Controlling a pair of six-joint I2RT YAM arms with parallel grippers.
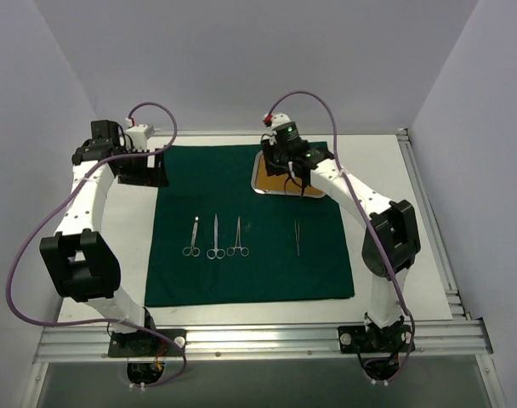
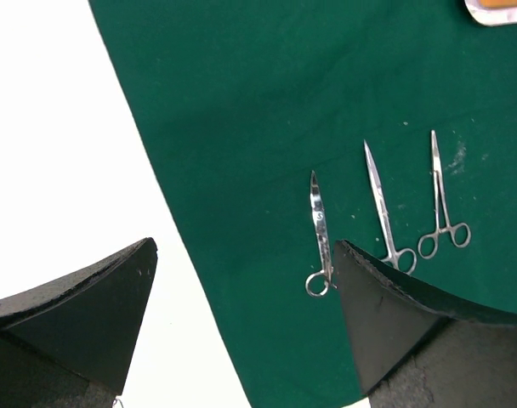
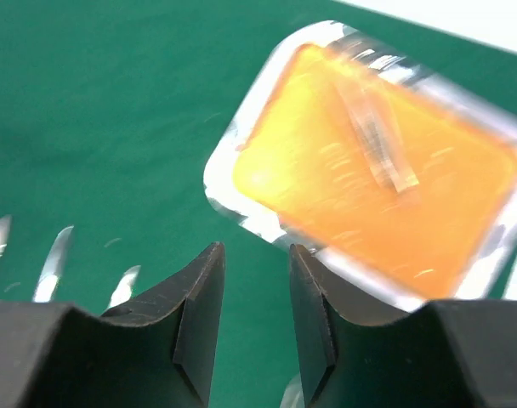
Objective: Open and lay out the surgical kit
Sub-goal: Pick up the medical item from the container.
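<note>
Hovering just short of the tray with the right gripper, fingers partly spread, pinching nothing. In the tray, on an orange liner, a blurred silver tool. Tray at the far right of a flat green cloth. In a row mid-cloth: scissors, a longer pair, a clamp; tweezers apart to the right. Over the cloth's left edge with the left gripper, spread wide, holding nothing. Stamp on the scissors looks like an S.

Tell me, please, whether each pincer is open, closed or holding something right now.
Left pincer: wide open, holding nothing.
Right pincer: partly open, empty, by the tray.
</note>
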